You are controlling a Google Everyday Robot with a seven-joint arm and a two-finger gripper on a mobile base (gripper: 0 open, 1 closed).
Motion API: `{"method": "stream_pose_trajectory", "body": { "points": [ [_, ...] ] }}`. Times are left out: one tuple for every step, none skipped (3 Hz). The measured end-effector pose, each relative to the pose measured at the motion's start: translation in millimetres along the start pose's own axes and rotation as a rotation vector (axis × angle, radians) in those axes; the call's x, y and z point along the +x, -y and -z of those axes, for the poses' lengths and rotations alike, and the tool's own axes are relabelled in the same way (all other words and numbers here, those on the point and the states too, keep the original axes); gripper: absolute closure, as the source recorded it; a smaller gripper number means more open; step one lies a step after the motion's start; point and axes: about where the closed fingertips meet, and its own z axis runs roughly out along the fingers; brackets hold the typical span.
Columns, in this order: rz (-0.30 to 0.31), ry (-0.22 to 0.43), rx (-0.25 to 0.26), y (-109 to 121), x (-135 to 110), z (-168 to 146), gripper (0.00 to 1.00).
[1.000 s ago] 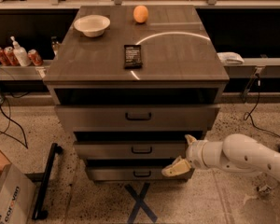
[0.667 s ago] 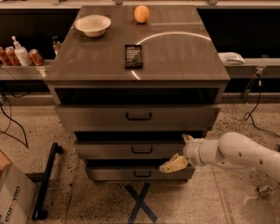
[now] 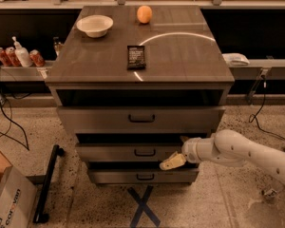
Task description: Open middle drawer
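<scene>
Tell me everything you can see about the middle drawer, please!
The middle drawer has a flat grey-brown, metal-like front with a small dark loop handle at its centre. It sits level between a taller drawer above and a narrower drawer below, with a dark gap over it. The robot's beige gripper is at its right end, not on the handle; whether it touches is unclear.

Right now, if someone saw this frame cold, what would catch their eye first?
The white arm reaching in from the right, with its gripper at the right end of the middle drawer, just right of the dark loop handle. Next comes the cabinet top above: a white bowl at the back left, an orange at the back centre and a dark packet in the middle.
</scene>
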Motion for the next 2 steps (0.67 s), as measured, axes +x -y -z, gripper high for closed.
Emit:
{"method": "stream_pose_trajectory", "body": {
  "points": [
    [-0.025, -0.008, -0.016, 18.4, 4.9, -22.6, 0.0],
    [-0.018, -0.035, -0.044, 21.3, 8.8, -36.7, 0.18]
  ]
}}
